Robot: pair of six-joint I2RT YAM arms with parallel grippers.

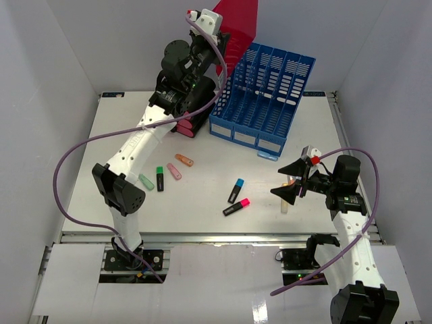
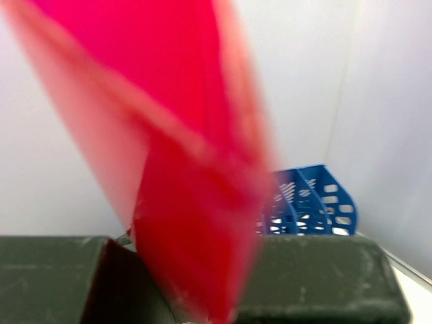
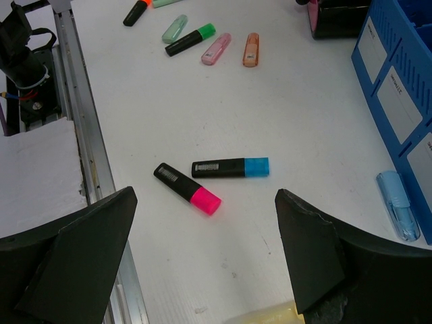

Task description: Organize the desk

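Overhead view of a white desk (image 1: 317,135) enclosed by grey walls. It fills the middle of the scene, with two robot arms mounted at its near edge. The left arm reaches to the far side. The left gripper (image 2: 206,293) is clenched on a red folder (image 1: 239,23), held up in the air just left of a blue file rack (image 1: 263,101) that stands at the far centre.

The right gripper (image 1: 291,183) hovers over the near right with its jaws spread wide, grasping nothing, above a yellow highlighter (image 1: 286,204). To its left lie a blue-capped highlighter (image 3: 229,167) and a pink-capped highlighter (image 3: 187,188), close together. Farther left is a loose cluster: a mint highlighter (image 1: 146,181), a green-capped highlighter (image 1: 160,179), a pink highlighter (image 1: 174,171) and an orange highlighter (image 1: 184,160). A pale blue highlighter (image 3: 398,214) lies just beside the rack's near face.
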